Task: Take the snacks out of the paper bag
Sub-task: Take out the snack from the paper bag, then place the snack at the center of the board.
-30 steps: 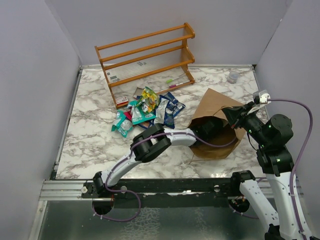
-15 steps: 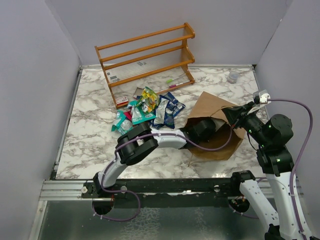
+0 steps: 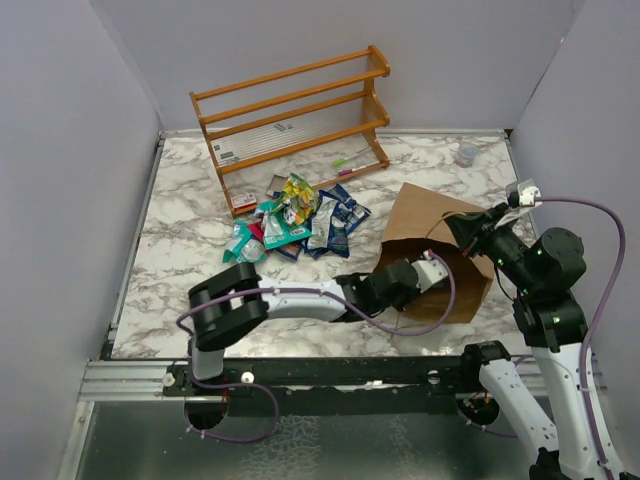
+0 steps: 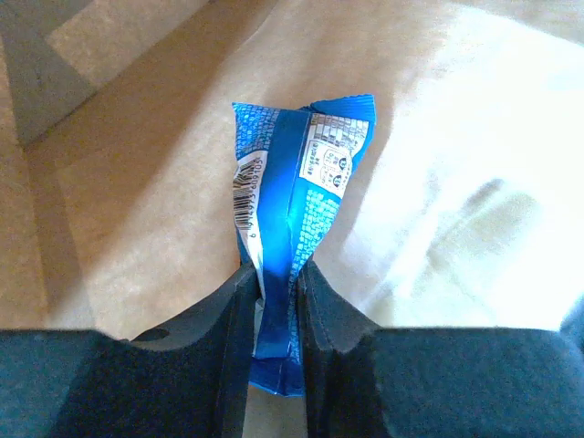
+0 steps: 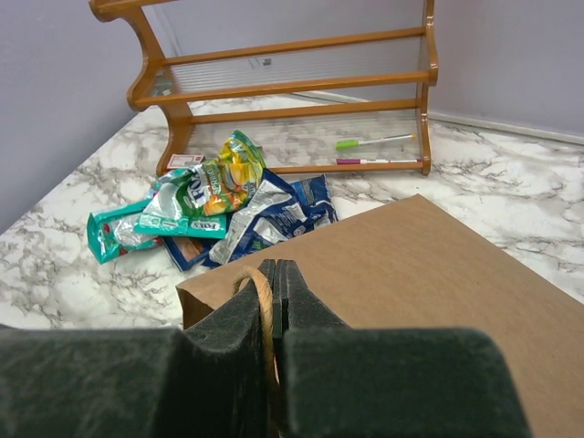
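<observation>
Compared with a second ago, the left arm has drawn back toward the near edge of the counter (image 3: 190,250), its elbow swinging out to the left and its wrist backing out of the depths of the paper bag (image 3: 425,212). The left gripper (image 4: 274,283) now sits just at the bag's mouth, jaws closed narrow across the lower body of a blue snack packet (image 4: 297,182), which stands upright between the fingers with brown paper all around it, so it is not yet clear of the bag.

The bag lies on its side near the right edge, mouth facing the near edge. The right gripper (image 5: 275,278) is clamped on the twisted paper handle (image 5: 263,301), holding the upper lip up. The other snacks (image 3: 300,220) lie heaped mid-counter toward the far edge, in front of the wooden rack (image 3: 377,88).

Judging from this, the step in hand is pulling the packet out, and the grip looks the weak spot: only the lower body is pinched, and foil is slick, so a quick pull or a snag of the packet's top on the bag's lip could tug it free and drop it back inside. If the handle slips or tears, the mouth would sag onto the wrist, and the arm might then drag the light bag along
</observation>
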`<move>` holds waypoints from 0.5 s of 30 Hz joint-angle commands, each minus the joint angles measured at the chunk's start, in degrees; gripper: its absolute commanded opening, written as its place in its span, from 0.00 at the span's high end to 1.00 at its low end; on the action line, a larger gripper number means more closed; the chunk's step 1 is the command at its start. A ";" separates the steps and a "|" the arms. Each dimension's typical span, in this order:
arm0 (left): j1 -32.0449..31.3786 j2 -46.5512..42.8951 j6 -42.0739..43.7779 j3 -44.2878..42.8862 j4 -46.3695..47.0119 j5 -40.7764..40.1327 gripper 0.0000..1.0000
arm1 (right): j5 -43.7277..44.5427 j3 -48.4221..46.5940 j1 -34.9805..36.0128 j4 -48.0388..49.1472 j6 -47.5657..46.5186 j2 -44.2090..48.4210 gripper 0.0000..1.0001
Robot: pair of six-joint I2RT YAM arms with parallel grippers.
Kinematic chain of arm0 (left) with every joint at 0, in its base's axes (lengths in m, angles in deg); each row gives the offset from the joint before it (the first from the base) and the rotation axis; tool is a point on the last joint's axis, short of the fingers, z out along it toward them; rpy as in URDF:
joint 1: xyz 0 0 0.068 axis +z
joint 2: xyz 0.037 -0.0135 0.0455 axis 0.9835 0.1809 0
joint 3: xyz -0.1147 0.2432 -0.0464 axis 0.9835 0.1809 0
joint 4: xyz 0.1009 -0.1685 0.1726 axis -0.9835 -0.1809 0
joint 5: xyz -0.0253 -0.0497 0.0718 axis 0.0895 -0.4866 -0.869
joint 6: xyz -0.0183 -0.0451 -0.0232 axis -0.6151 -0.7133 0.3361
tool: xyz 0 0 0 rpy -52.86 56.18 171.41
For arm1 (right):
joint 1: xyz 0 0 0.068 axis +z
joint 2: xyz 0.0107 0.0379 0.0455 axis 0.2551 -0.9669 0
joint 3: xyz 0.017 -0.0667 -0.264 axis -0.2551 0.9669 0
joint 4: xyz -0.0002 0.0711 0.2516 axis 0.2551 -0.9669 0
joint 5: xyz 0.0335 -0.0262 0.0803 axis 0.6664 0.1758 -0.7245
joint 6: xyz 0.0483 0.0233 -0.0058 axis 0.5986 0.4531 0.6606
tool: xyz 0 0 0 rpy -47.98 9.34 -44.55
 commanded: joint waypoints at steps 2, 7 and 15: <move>-4.02 -15.22 5.78 7.63 1.56 2.52 0.76 | 1.74 -1.17 0.14 1.44 0.09 -0.05 0.98; -4.91 -28.84 6.46 15.25 1.30 4.46 0.75 | 2.18 -1.37 0.14 1.16 0.04 -0.14 0.98; -4.92 -49.59 8.97 20.09 -0.51 -7.33 0.76 | 1.99 -0.30 0.14 2.16 0.34 -0.07 0.98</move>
